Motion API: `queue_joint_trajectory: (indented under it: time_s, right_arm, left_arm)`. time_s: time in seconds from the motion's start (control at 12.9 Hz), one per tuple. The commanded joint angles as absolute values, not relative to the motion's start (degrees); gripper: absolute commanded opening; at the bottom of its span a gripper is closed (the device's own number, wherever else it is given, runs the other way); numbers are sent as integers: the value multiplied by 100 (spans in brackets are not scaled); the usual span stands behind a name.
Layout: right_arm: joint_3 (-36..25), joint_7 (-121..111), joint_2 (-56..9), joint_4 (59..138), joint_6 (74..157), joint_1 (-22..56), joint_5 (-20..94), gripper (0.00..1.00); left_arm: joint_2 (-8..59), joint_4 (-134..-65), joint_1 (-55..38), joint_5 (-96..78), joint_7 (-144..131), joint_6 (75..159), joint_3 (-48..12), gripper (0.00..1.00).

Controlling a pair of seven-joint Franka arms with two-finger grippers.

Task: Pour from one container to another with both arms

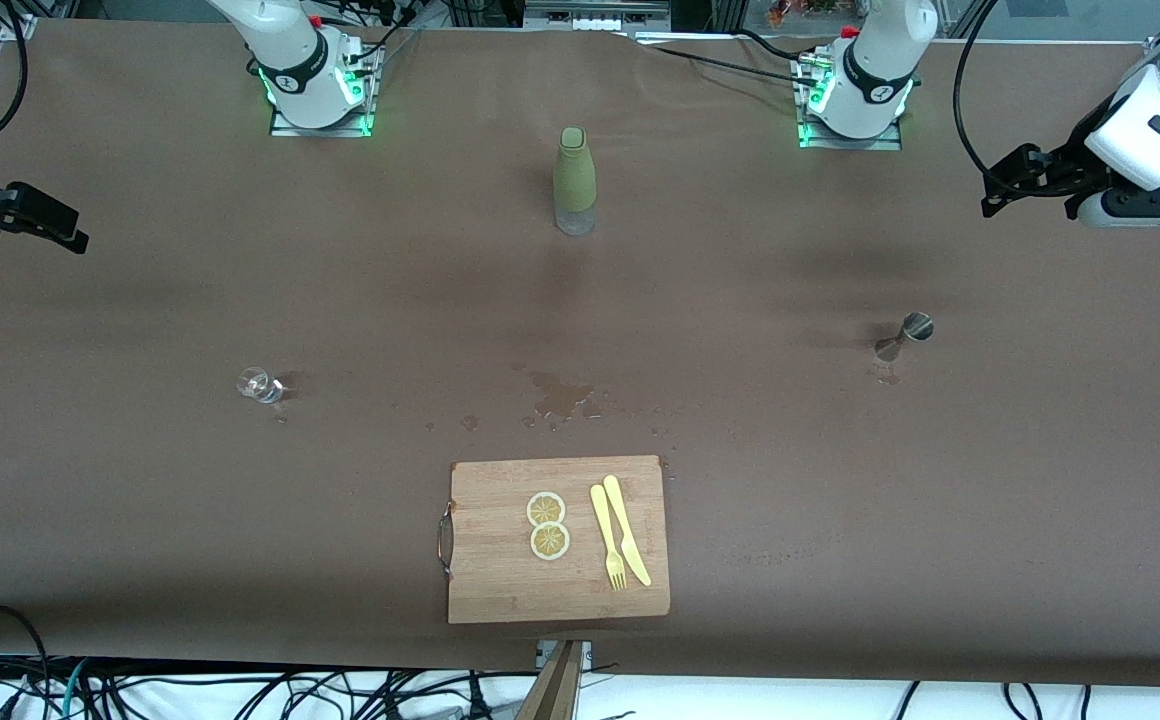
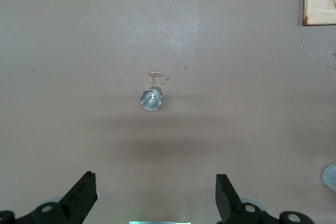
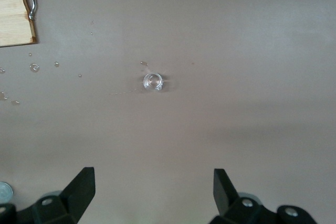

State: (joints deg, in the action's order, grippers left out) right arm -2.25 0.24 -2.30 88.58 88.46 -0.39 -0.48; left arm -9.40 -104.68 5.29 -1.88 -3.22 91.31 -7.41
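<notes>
The right gripper (image 1: 15, 215) is cut off at the frame edge in the front view, so little of its arm shows; it hangs over the right arm's end of the table (image 1: 140, 520), fingers (image 3: 79, 187) spread apart and holding nothing; the left gripper (image 1: 1025, 180) hangs over the left arm's end, fingers (image 2: 81, 190) likewise apart and empty. The small clear glass (image 1: 258, 385) is hard to make out against the brown cloth; the metal jigger (image 1: 906, 335) stands toward the left arm's end, well apart from it. A green bottle (image 1: 574, 180) stands between the two bases; spilled drops (image 1: 560, 395) lie between it and the cutting board (image 1: 500, 580), which carries two lemon slices (image 1: 547, 525), a yellow fork (image 1: 608, 535) and knife (image 1: 628, 530).
</notes>
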Motion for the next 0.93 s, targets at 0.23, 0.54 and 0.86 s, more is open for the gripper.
queue_joint_trajectory:
  time_s: [0.23,0.54,0.86]
  right_arm:
    - [-193,-806,-500,8851,8771,-35,-26,100]
    - [-202,-2247,-772,8824,8763,-62,-9,100]
    - [-220,-3100,-931,8833,8771,-192,368,100]
  left_arm:
    - [-914,-10415,694,-290,70,9158,-756,100]
    - [-967,-10450,703,-229,79,9105,-747,100]
    - [-958,-10450,703,-228,262,9070,-756,100]
